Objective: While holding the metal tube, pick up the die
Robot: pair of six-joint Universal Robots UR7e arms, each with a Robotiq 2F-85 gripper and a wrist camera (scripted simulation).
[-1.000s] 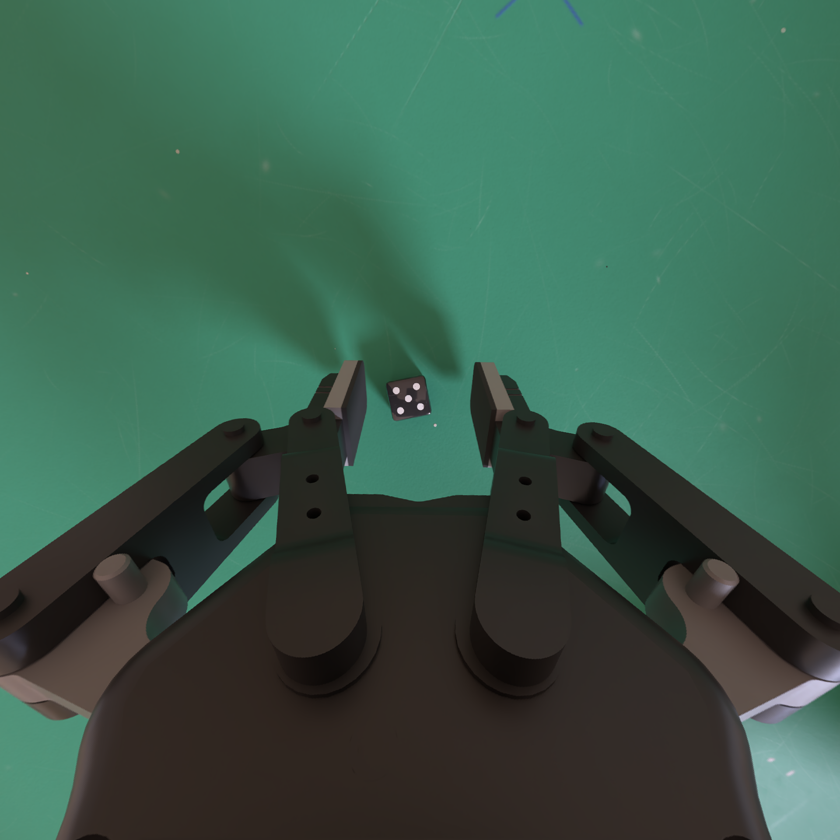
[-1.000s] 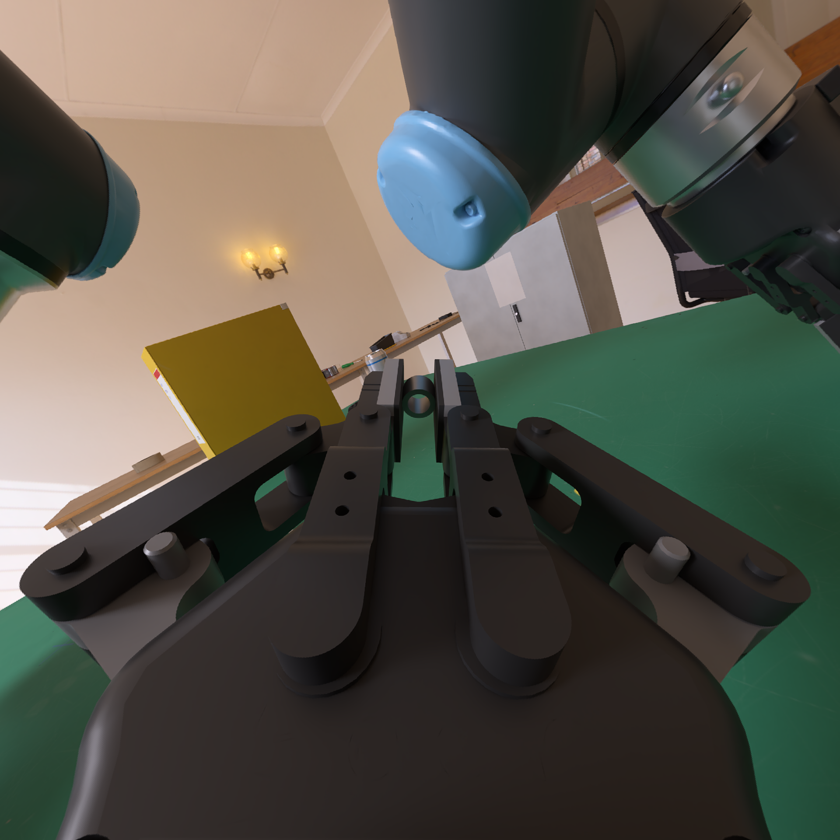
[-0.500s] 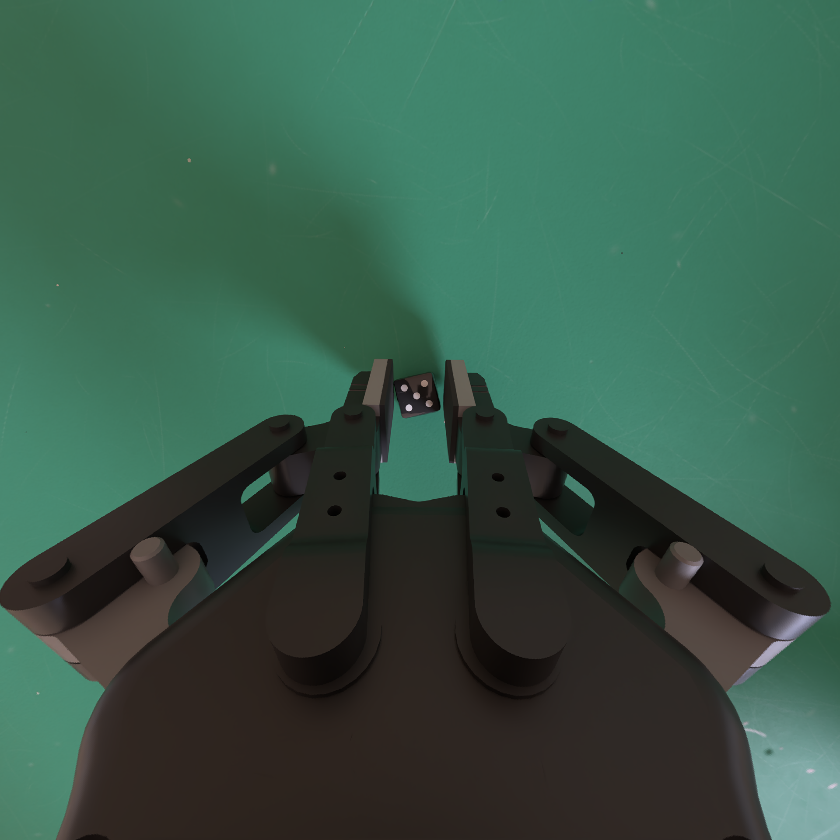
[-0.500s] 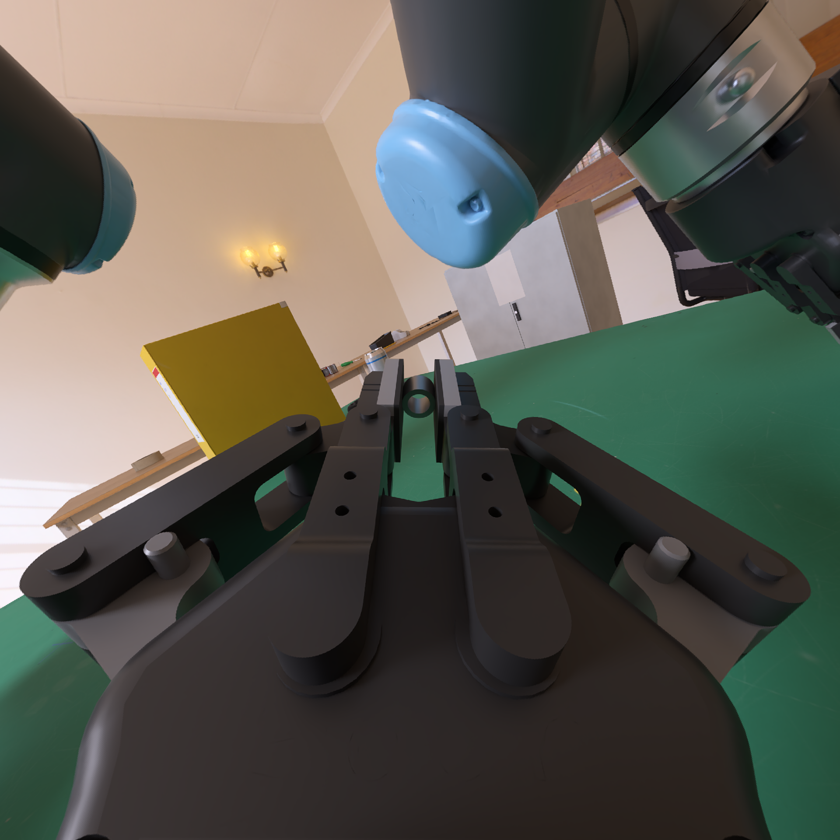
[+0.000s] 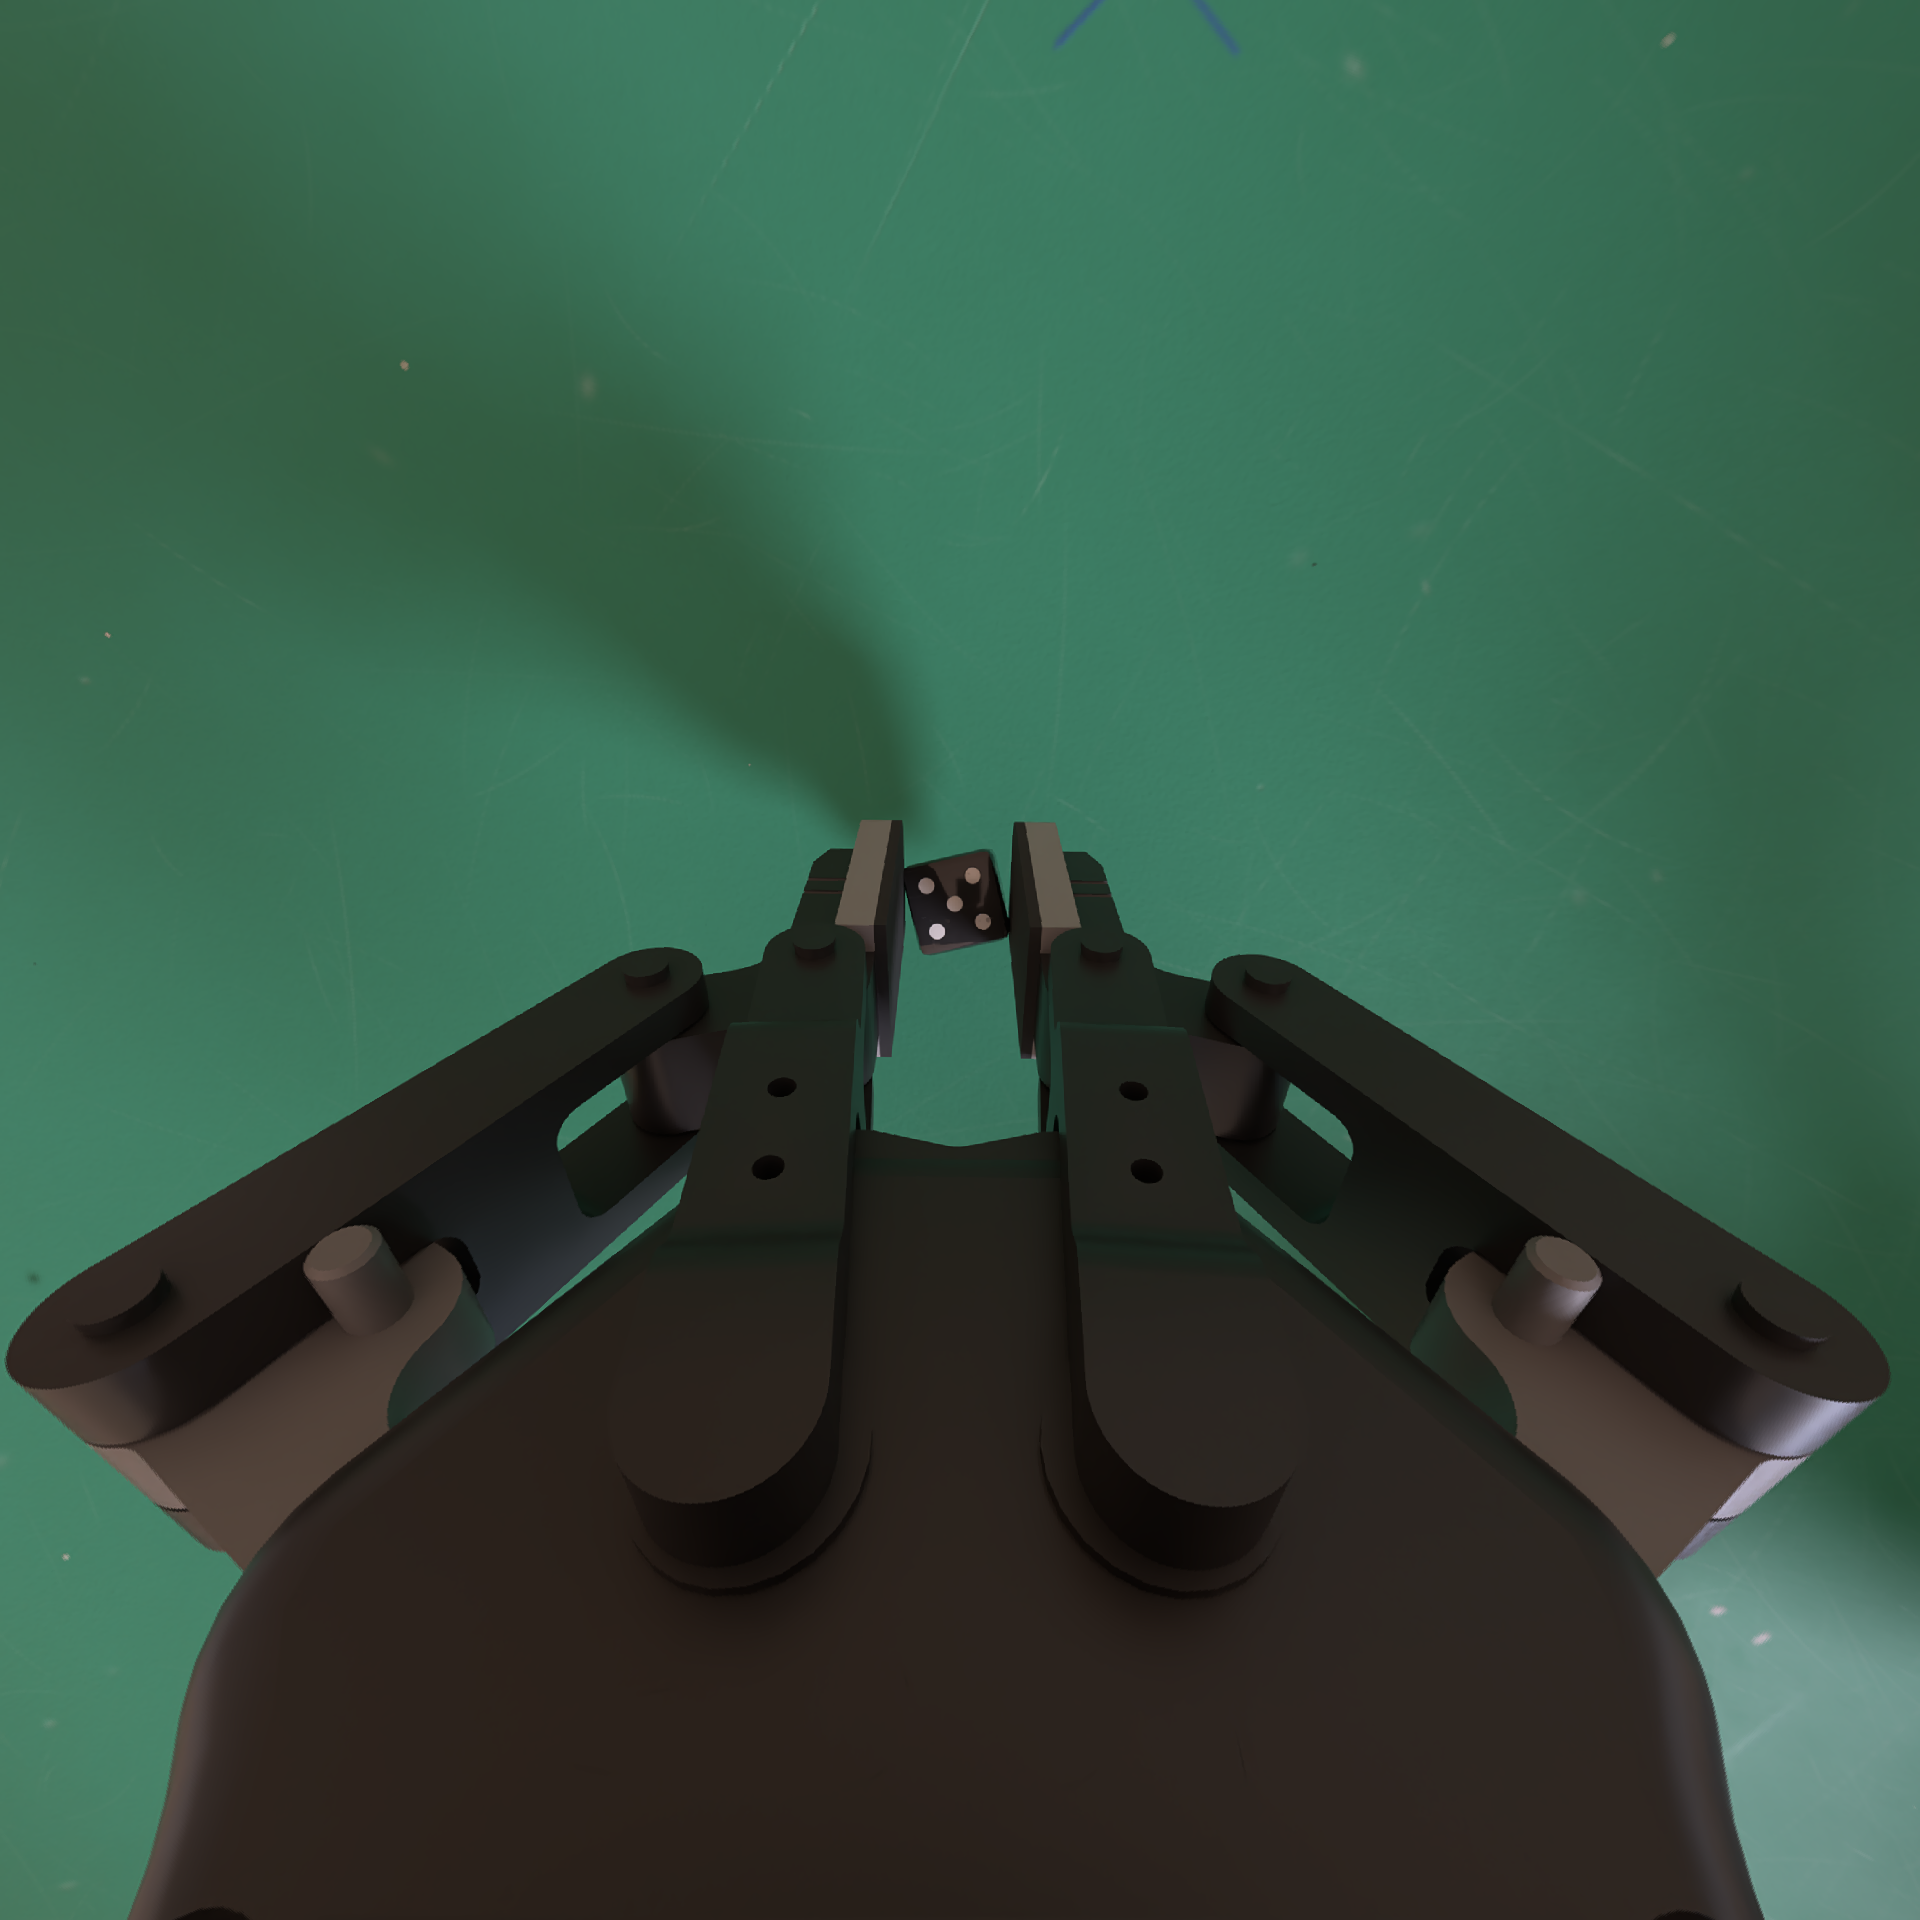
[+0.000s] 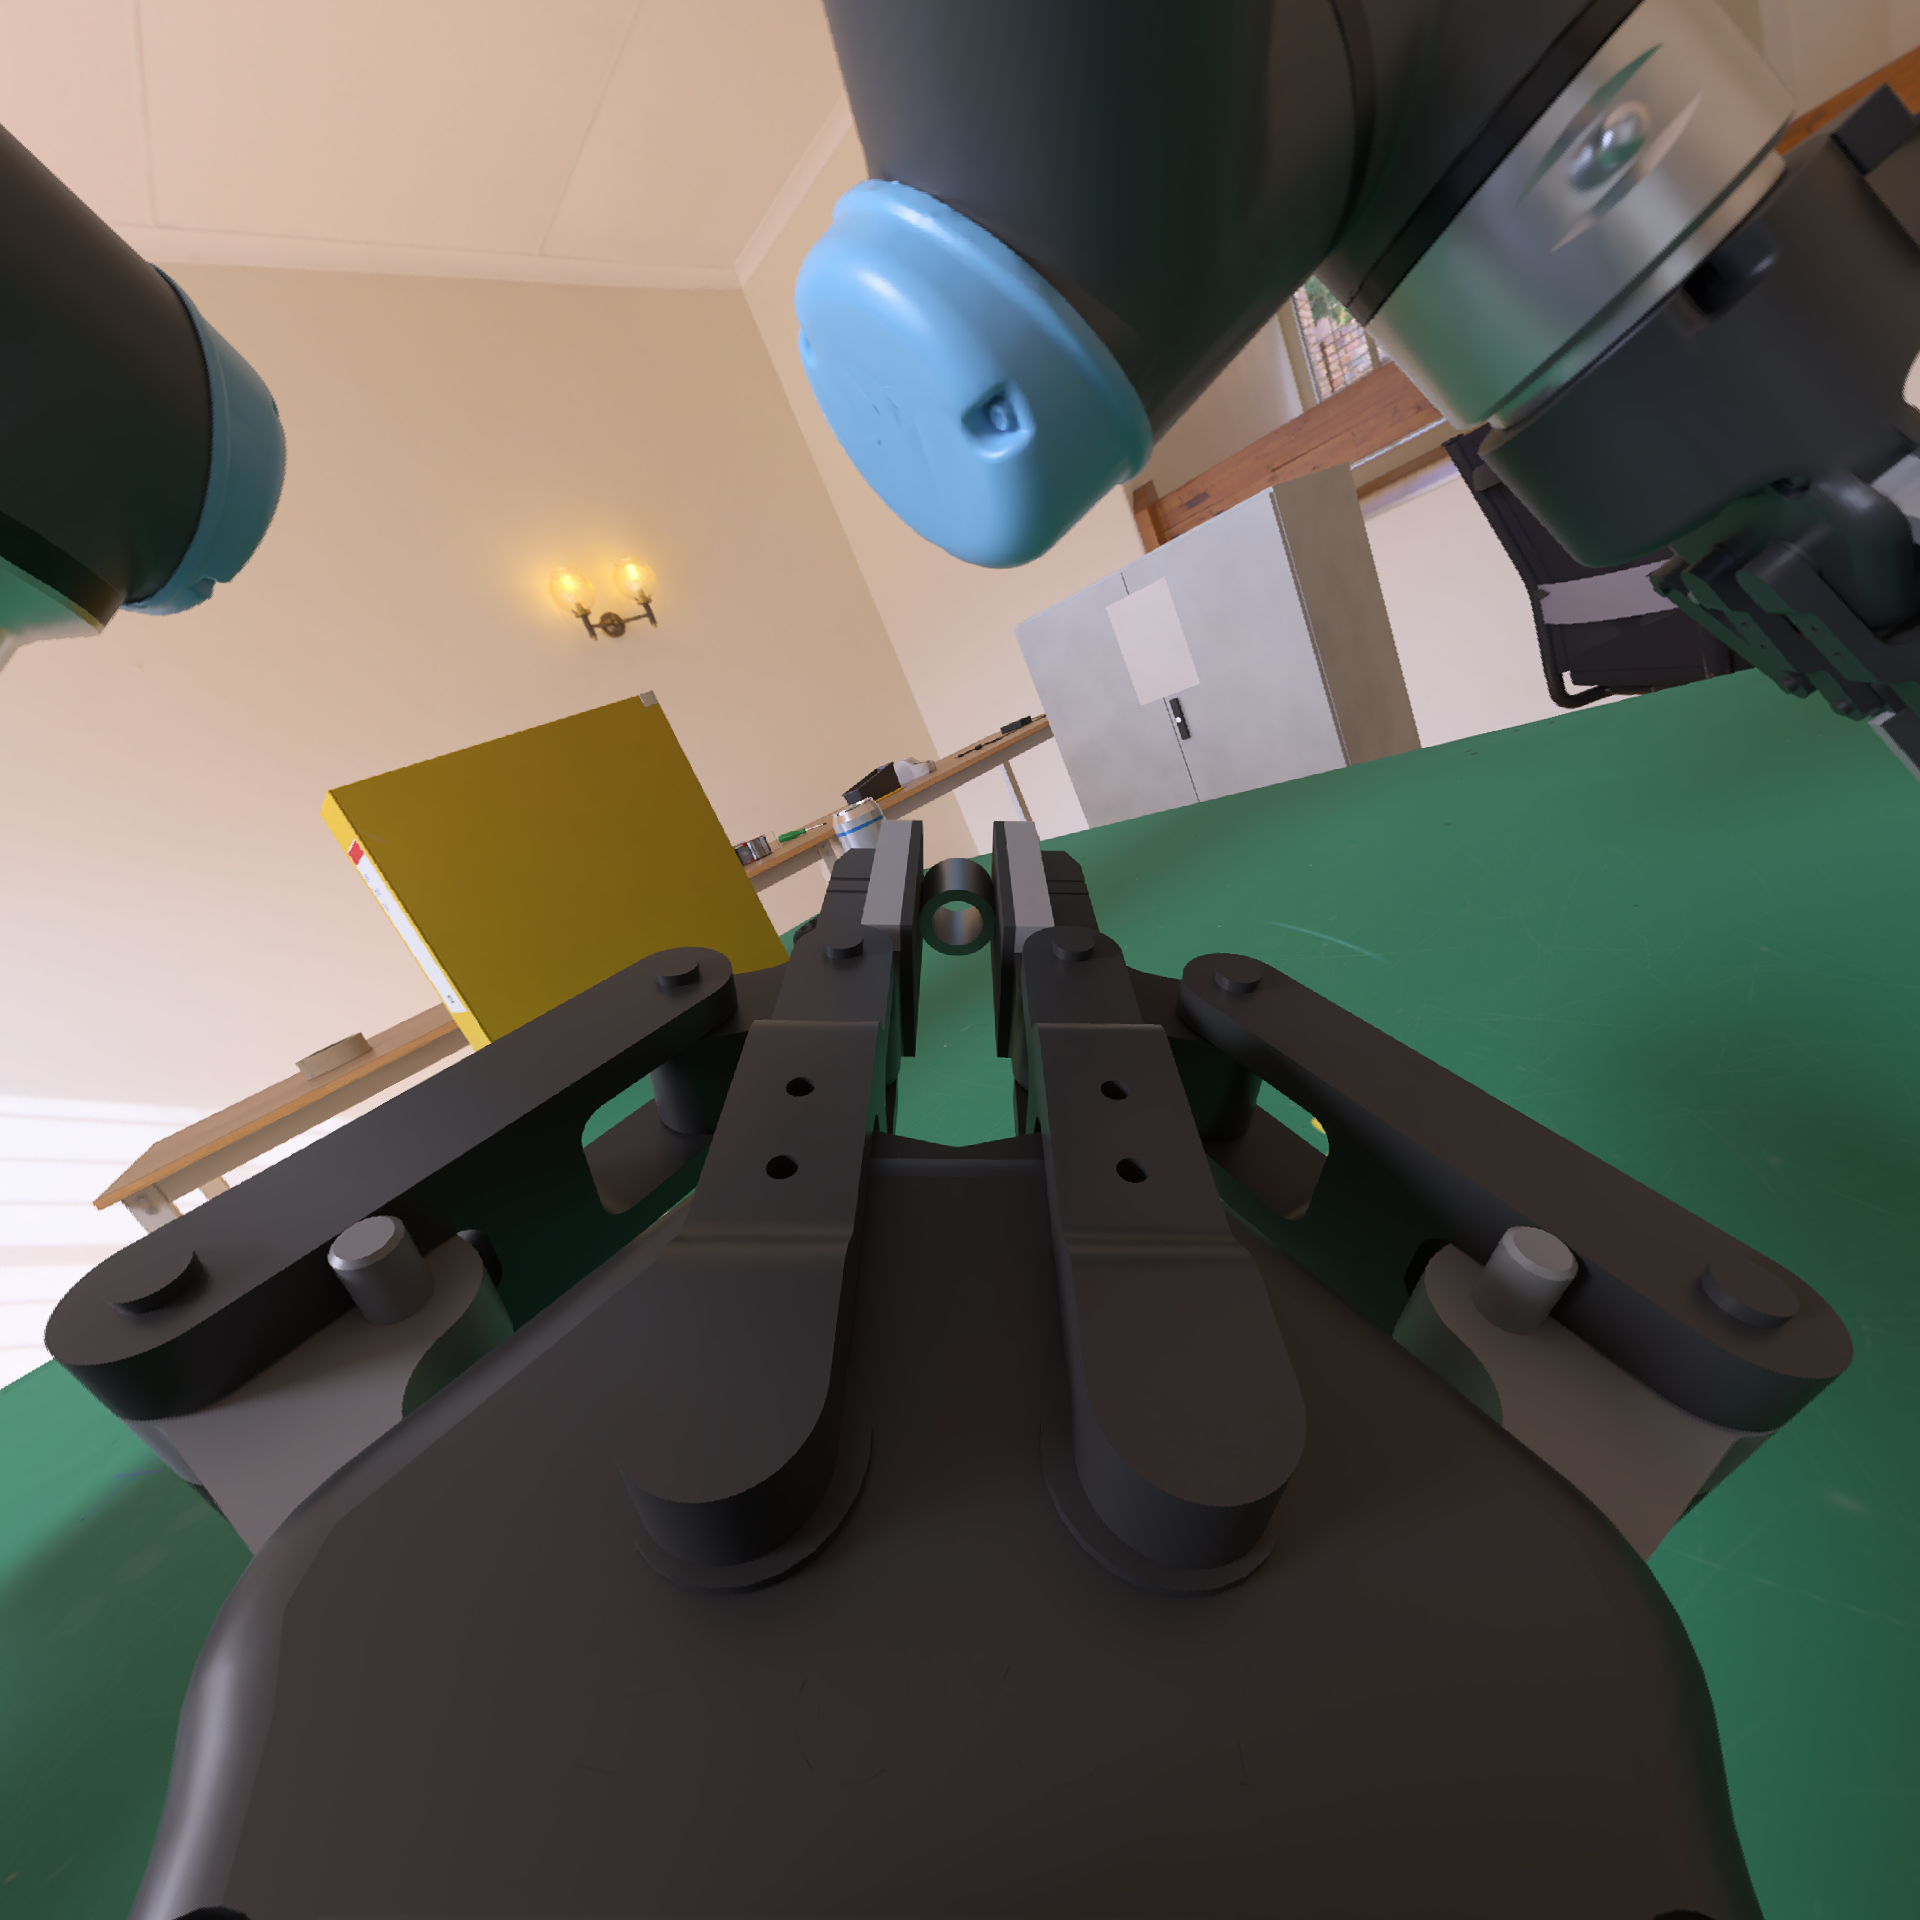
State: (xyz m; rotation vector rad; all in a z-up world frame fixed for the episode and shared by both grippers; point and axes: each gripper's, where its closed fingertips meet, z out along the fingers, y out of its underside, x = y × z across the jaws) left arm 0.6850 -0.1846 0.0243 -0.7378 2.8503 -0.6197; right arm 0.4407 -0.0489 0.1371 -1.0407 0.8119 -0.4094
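A small black die [image 5: 957,902] with white pips sits tilted between the pads of my left gripper [image 5: 956,885], which is shut on it over the green table [image 5: 1351,436]. In the right wrist view my right gripper [image 6: 957,896] is shut on a short dark metal tube [image 6: 957,879], seen end-on with its bore facing the camera, held above the green table [image 6: 1507,987]. The left gripper [image 6: 1829,644] shows at the far right edge of that view, pointing down at the table.
The left arm's blue-capped joint [image 6: 966,395] hangs over the table in the right wrist view. A yellow box [image 6: 540,862] stands at the table's far edge. A grey cabinet [image 6: 1226,665] and a wooden bench [image 6: 312,1091] lie beyond.
My left gripper closed from wide open onto the die, which is now tilted between the pads. The view then drew back from the table. The right gripper kept the tube still.
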